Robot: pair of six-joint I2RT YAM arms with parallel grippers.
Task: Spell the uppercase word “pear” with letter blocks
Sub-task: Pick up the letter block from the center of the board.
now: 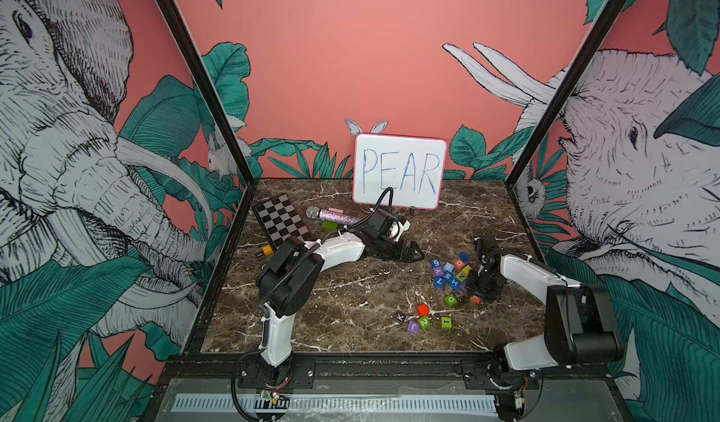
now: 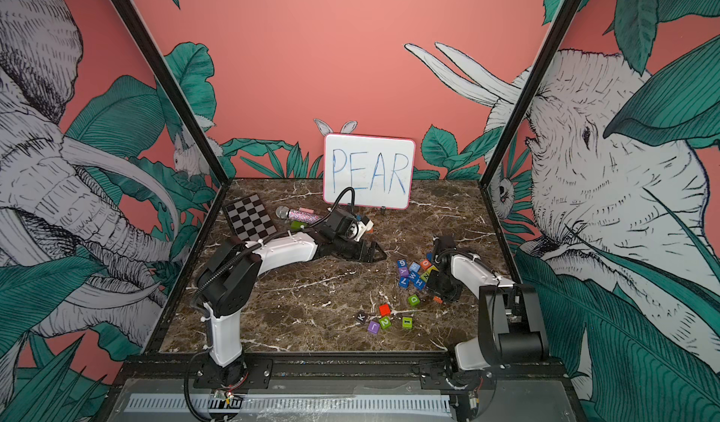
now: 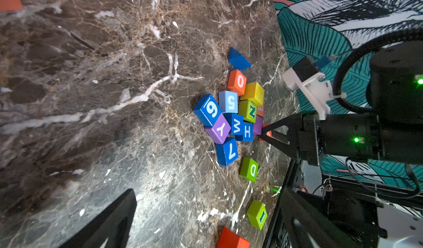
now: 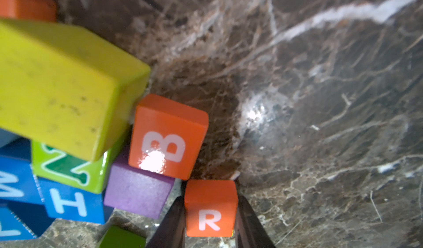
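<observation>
R claw [image 3: 263, 133] pinching orange R block [image 4: 210, 209] by cube pile [image 1: 450, 274]; L claw [image 1: 416, 253] wide, well apart.

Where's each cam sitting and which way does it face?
Top views: high in front, looking down at table, whiteboard; left gripper, right gripper show.
Left wrist: low over table, facing block pile and right gripper; own finger shows.
Right wrist: close above orange R block, jaws against its sides.
Shared: both wrist views show blue H block.

Dark marble table [image 1: 350, 303]: block cluster [image 1: 448, 274], orange R block [image 4: 210, 208], checkerboard [image 1: 282, 221], microphone [image 1: 337, 216], whiteboard [image 1: 399, 170].
</observation>
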